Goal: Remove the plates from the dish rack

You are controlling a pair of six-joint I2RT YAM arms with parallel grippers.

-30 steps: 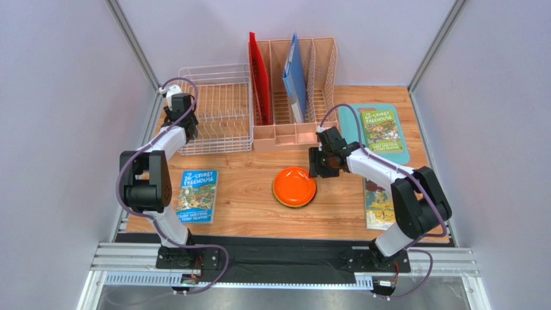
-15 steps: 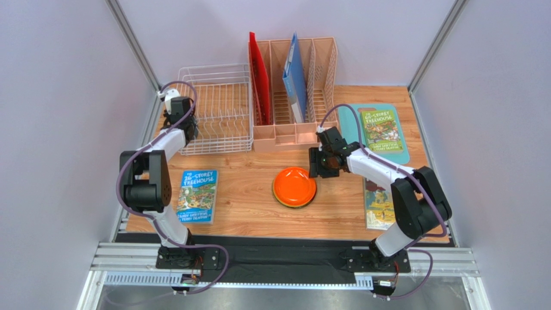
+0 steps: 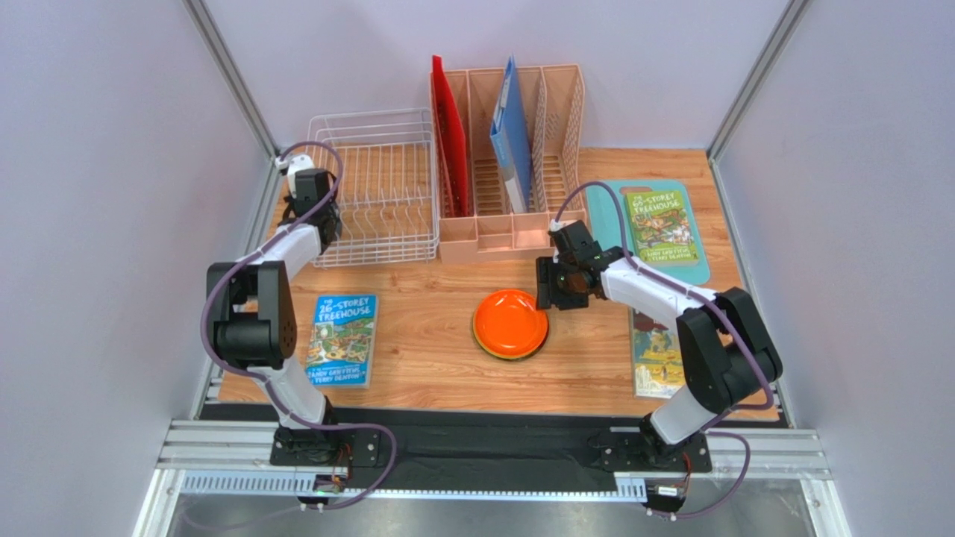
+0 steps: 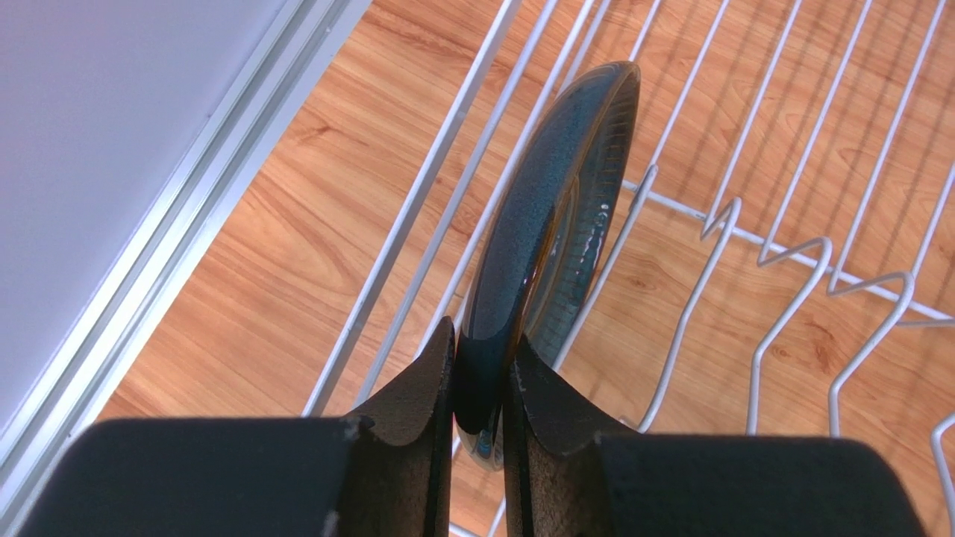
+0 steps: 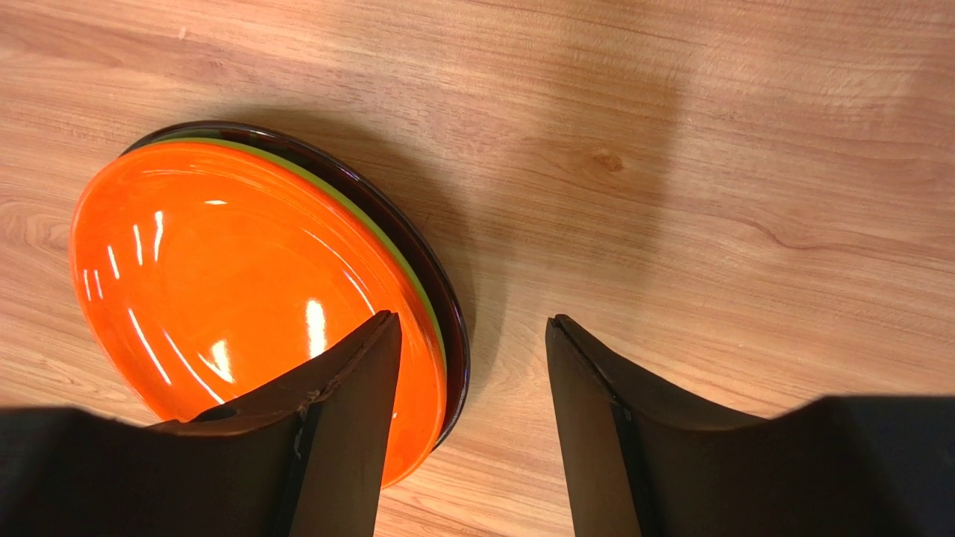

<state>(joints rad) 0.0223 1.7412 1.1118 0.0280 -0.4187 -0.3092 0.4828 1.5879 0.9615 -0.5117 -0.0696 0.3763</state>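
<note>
Top view: left gripper at the left edge of the white wire dish rack. Right gripper sits just right of the glossy orange round plate on the wooden table.

Left wrist: fingers clamped on the rim of the dark grey-teal round plate, which stands on edge between the rack wires.

Right wrist: jaws apart, gripping nothing. Orange plate tops a stack, with a lime green plate rim and a dark red plate rim under it.
</note>
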